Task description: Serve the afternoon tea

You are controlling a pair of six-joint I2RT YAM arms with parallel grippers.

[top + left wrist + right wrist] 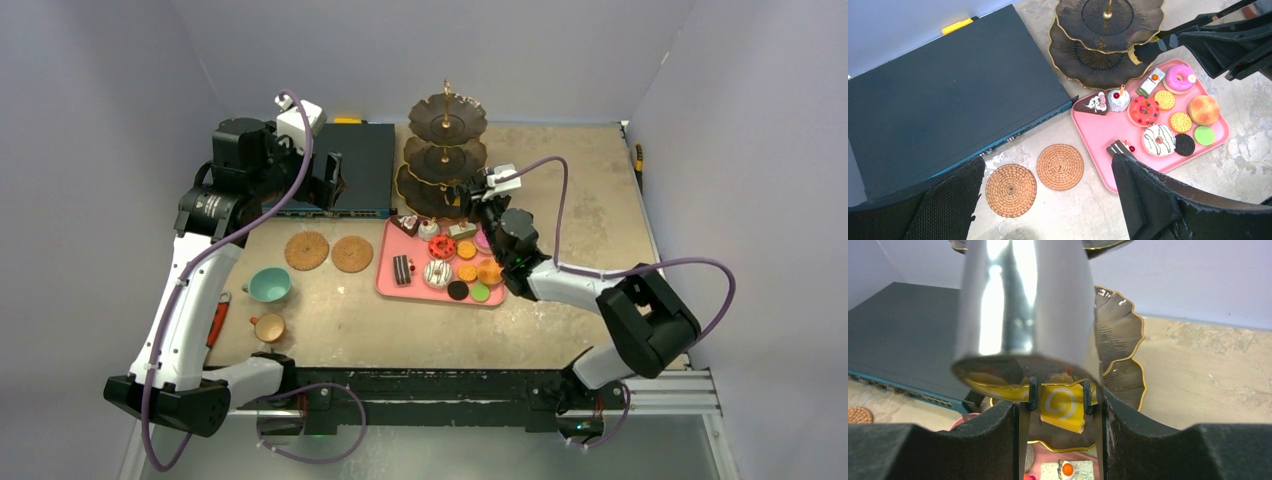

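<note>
Left arm: rises steeply from its base at the near left, elbow high over the left edge of the desk, wrist turned right above a dark flat box
Left fingers: spread wide with nothing between them, looking down on the coasters and the left end of the tray
Right arm: base at the near right, elbow folded low at the right, forearm reaching left and far across the tray towards the stand
Right fingers: closed on the handles of the tongs, pressing them together
Yellow cake: a wedge with a white swirl, pinched between the tongs' black tips above the right side of the stand's bottom tier; whether it touches the plate I cannot tell
Three-tier stand: upright at the far middle of the desk, just right of the box and just beyond the tray's far edge
Pink tray: flat on the desk, near side of the stand
Toy cakes: doughnuts, biscuits and macarons lying on the tray
Coasters: two, side by side, just left of the tray
Teal cup: upright on the desk, near-left of the coasters
Tan cup: upright, just nearer than the teal cup, beside the left arm
</note>
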